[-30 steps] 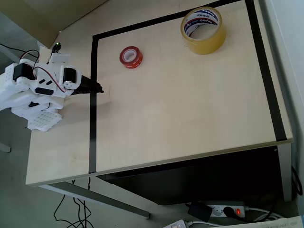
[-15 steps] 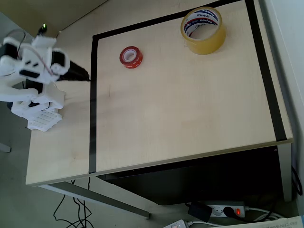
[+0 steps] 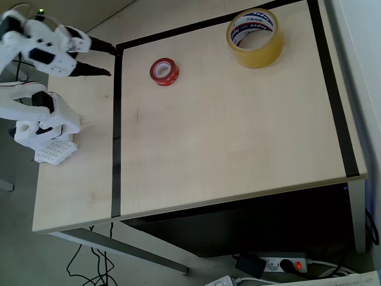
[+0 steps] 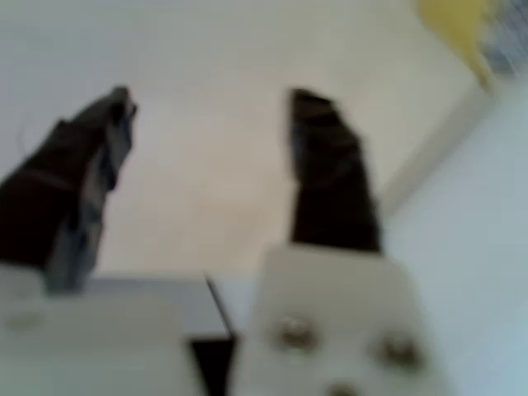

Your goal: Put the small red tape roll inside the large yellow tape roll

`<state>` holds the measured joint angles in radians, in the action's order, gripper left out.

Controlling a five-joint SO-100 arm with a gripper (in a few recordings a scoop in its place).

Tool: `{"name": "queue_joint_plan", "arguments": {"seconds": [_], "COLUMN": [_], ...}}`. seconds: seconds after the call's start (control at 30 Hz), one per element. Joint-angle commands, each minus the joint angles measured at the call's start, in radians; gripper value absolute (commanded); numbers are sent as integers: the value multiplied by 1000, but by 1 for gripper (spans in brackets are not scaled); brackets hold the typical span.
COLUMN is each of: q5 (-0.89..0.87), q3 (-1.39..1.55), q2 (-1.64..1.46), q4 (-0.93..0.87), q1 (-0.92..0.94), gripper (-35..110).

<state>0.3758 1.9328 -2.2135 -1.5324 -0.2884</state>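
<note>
At the far left of the overhead view, the gripper (image 3: 111, 61) hangs over the table's (image 3: 226, 149) left margin, its two dark fingers spread wide with nothing between them; earlier they were together and lower in the picture. The wrist view is blurred, showing the fingers (image 4: 330, 173) apart over pale wood. Just right of the black tape line (image 3: 116, 131) lies the small red tape roll (image 3: 164, 71), unmoved. Well apart, far right, sits the large yellow tape roll (image 3: 255, 37), its core holding nothing.
</note>
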Motion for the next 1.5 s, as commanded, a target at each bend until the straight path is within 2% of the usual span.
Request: {"name": "queue_joint_plan", "arguments": {"seconds": [0.0, 0.3, 0.9, 1.23, 1.37, 1.47], "q5": [46, 55, 55, 55, 55, 52], "q3": [-80, -66, -63, -109, -109, -112], "q2": [107, 348, 546, 693, 713, 713], "q4": [-38, 18, 241, 302, 313, 316], "q1": [-74, -173, -110, -110, -107, -100], "gripper": [28, 28, 27, 27, 19, 6]}}
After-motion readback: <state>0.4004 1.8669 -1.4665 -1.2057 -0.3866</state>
